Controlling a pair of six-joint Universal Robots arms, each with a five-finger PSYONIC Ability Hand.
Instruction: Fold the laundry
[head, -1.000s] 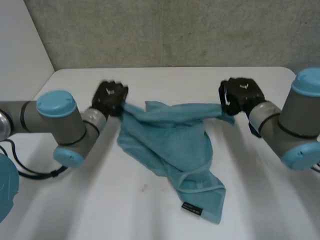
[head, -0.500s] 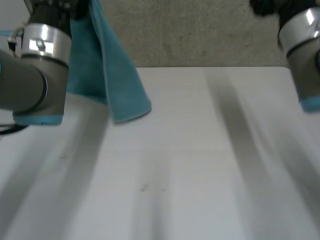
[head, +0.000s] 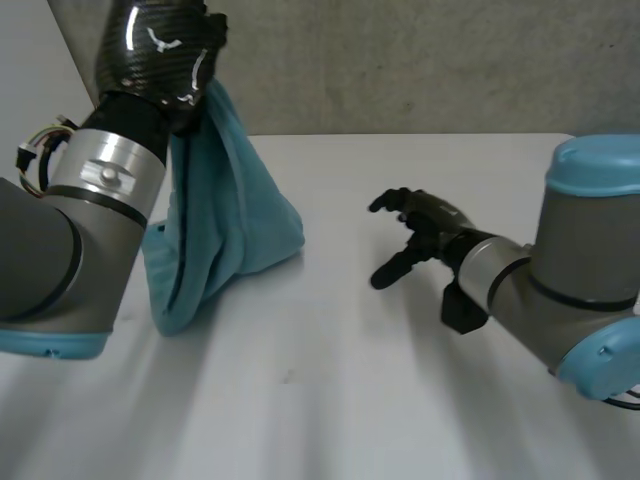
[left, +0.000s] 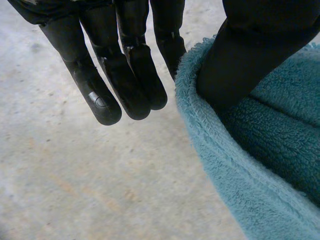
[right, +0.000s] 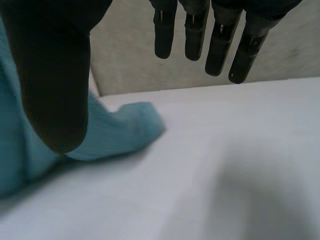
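A teal towel hangs from my left hand, which is raised high over the table's left side. The towel's lower end bunches on the white table. In the left wrist view the thumb presses into the towel's edge, while the fingers reach out beside it. My right hand hovers low over the table to the right of the towel, apart from it, fingers spread and empty. In the right wrist view the towel lies beyond the thumb.
A grey wall runs behind the table's far edge. Bare white tabletop stretches in front of and between the arms. The left forearm stands steeply at the table's left side.
The left hand has swung up high, taking the towel's upper part off the table. The right hand has let go of its corner and opened, and is low over the table.
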